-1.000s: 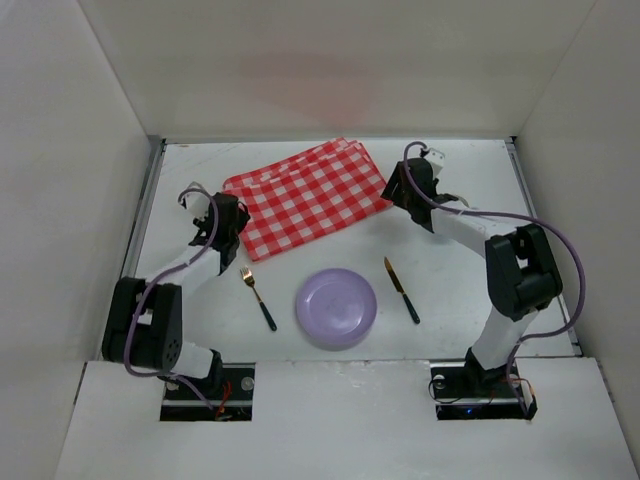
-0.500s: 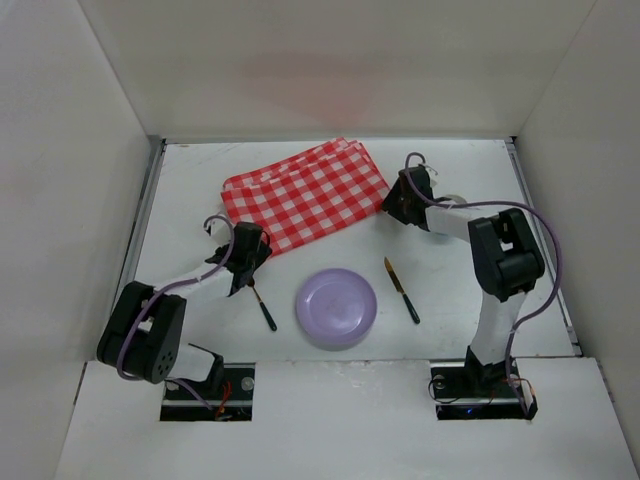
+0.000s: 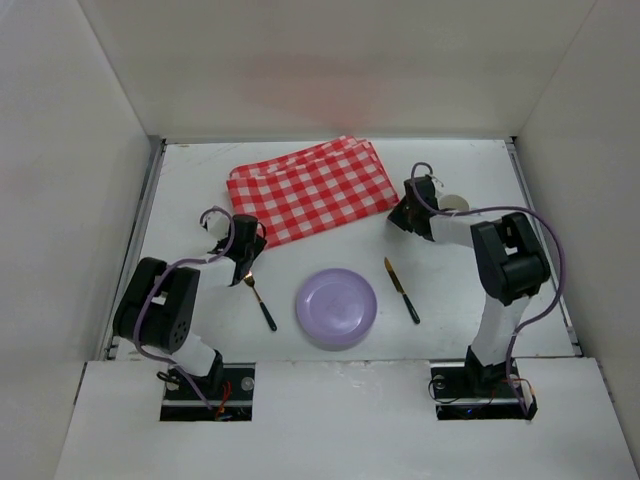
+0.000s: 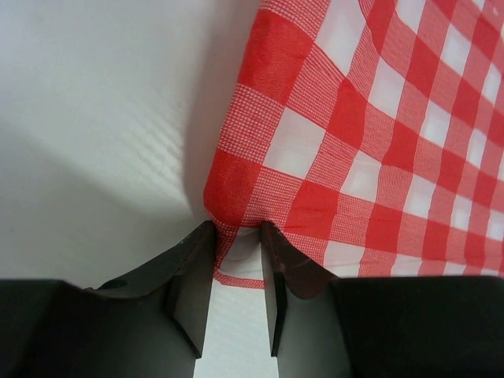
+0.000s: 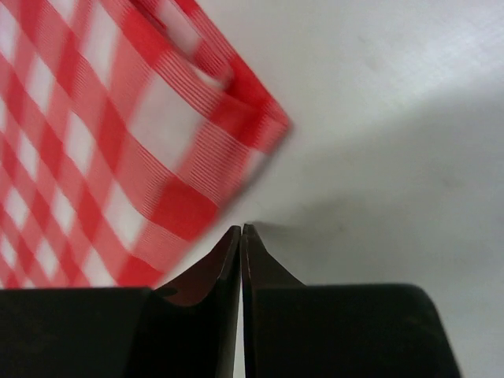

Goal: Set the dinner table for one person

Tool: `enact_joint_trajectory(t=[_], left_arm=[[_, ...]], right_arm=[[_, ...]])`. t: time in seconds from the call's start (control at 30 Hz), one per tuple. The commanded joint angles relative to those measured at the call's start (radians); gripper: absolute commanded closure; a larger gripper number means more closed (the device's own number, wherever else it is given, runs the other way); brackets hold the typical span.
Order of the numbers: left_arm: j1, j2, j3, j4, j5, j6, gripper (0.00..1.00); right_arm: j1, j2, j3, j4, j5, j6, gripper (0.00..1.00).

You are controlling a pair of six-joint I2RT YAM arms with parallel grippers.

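A red-and-white checked cloth (image 3: 310, 195) lies askew at the back of the dinner table (image 3: 480, 180). Low at its near-left corner, my left gripper (image 3: 254, 245) has its jaws partly open, and the cloth's (image 4: 378, 118) puckered corner sits between the fingertips (image 4: 206, 236). My right gripper (image 3: 397, 214) is at the cloth's right corner. Its jaws are shut with nothing between them, and the blurred cloth (image 5: 94, 142) lies just ahead and to the left of the tips (image 5: 242, 230).
A purple plate (image 3: 336, 307) sits at the near middle. A gold fork with a dark handle (image 3: 258, 298) lies to its left, a matching knife (image 3: 402, 290) to its right. Tall white panels close in the table on three sides.
The right gripper drew back a little and its jaws shut. The left gripper moved to the cloth's near-left corner and its jaws narrowed around it. The cloth shifted slightly right.
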State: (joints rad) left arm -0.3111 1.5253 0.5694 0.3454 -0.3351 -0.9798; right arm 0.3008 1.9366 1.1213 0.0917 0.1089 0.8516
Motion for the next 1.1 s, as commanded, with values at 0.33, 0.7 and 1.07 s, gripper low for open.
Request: enact_joint_trajectory(t=[0.33,0.7,1.07], left_arm=[[0.067,0.059,0.027,0.040,0.024,0.004,0.73],[0.001,-0.139,-0.026,0.014,-0.064,0.073,0.54],[0.002,-0.057,-0.014,0.014,0.027,0.049,0.51]], right_arm=[[0.114,-0.298,-0.327,0.129,0.162,-0.017,0.68],[0.064,-0.016,0.061,0.036,0.178,-0.006,0.36],[0.063,0.090,0.225,-0.150,0.150,-0.032,0.48]])
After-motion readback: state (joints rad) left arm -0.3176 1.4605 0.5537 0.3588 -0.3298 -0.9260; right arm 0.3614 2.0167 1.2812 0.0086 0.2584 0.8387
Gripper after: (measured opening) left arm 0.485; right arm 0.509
